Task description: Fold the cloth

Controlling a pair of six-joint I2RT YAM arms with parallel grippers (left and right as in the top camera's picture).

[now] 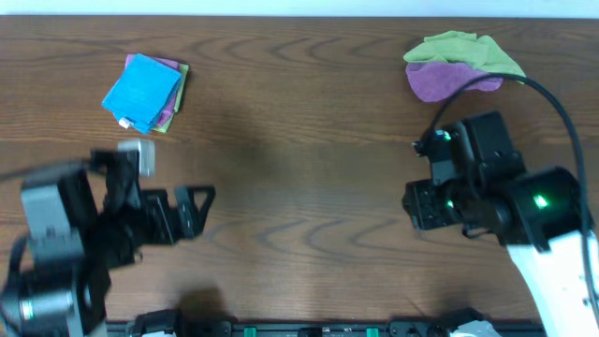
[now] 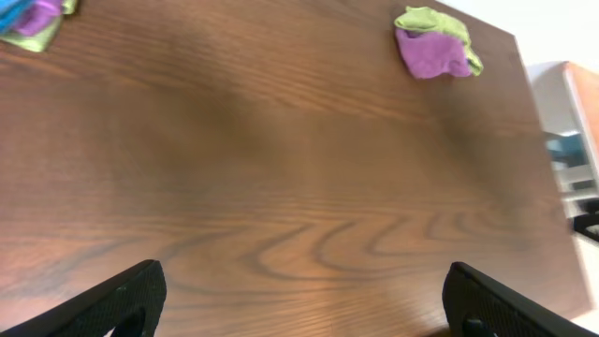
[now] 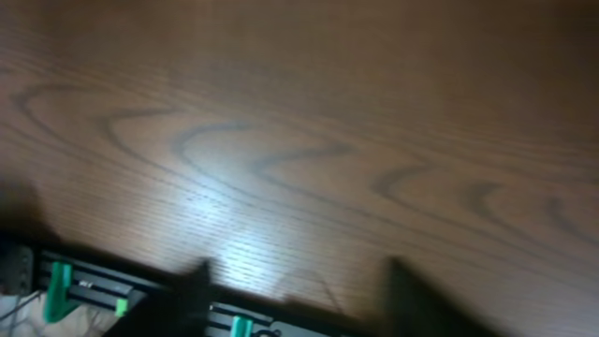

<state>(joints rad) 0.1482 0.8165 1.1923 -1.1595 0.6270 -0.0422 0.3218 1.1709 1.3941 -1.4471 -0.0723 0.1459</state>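
Cloth (image 1: 142, 89) looks folded already. Left claw (image 2: 304, 285) wide open, right claw (image 3: 299, 281) open too, both empty. Next: just back off, I guess.

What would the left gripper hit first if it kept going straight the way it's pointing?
Probably only the table: the left gripper aims across bare wood, the cloth off to one side, the purple and green pile to the other. Depth is unclear.

light: even, moderately bright | glare: pale sheen on surface (image 3: 225, 234), right wrist view | shadows: soft, diffuse | blur: right wrist view smeared, right tool (image 3: 299, 295) indistinct; left arm (image 1: 56, 234) blurred overhead
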